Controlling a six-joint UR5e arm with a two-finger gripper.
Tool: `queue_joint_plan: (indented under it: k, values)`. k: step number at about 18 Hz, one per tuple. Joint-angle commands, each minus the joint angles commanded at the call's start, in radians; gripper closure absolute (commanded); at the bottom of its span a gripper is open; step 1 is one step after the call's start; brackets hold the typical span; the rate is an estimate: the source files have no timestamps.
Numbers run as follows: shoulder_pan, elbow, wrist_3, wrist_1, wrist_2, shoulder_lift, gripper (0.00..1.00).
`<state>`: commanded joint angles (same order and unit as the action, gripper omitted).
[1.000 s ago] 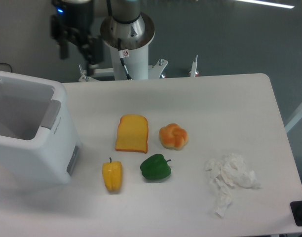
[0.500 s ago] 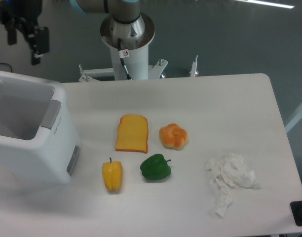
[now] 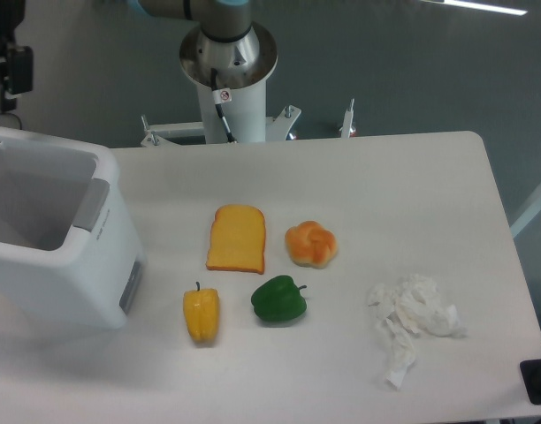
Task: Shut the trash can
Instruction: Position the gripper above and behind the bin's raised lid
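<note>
At the left edge of the table (image 3: 412,177) sits the trash can (image 3: 67,265), white and boxy, open on top so its hollow inside shows; grey tab on the rim facing the food, grey panel low on that same side. Lid not visible in this view. Gripper (image 3: 7,66) is up at the top-left corner, above and behind the trash can, not touching it, partly cut off by the frame edge; its fingers are spread. Right of the trash can: yellow pepper (image 3: 201,315) nearest, toast slice (image 3: 237,238) just behind that, green pepper (image 3: 278,300) further right, bun (image 3: 310,244) behind the green pepper. Crumpled tissue (image 3: 412,322) well apart, far right of the trash can. Robot base column (image 3: 228,71) stands behind the table, right of the trash can.
</note>
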<state>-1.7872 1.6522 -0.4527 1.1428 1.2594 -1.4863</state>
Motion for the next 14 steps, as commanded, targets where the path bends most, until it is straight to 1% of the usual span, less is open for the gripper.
queue_joint_plan:
  k: [3, 8, 10, 12, 14]
  values:
    - [0.003, -0.029, 0.026, -0.002, 0.000, -0.020, 0.00]
    - [0.000, -0.032, 0.034, -0.002, 0.003, -0.011, 0.00]
    - [0.000, -0.041, 0.078, -0.024, 0.003, -0.014, 0.00]
    - [-0.001, -0.071, 0.146, -0.057, 0.009, -0.026, 0.00]
    - [-0.006, -0.101, 0.176, -0.063, 0.009, -0.037, 0.00]
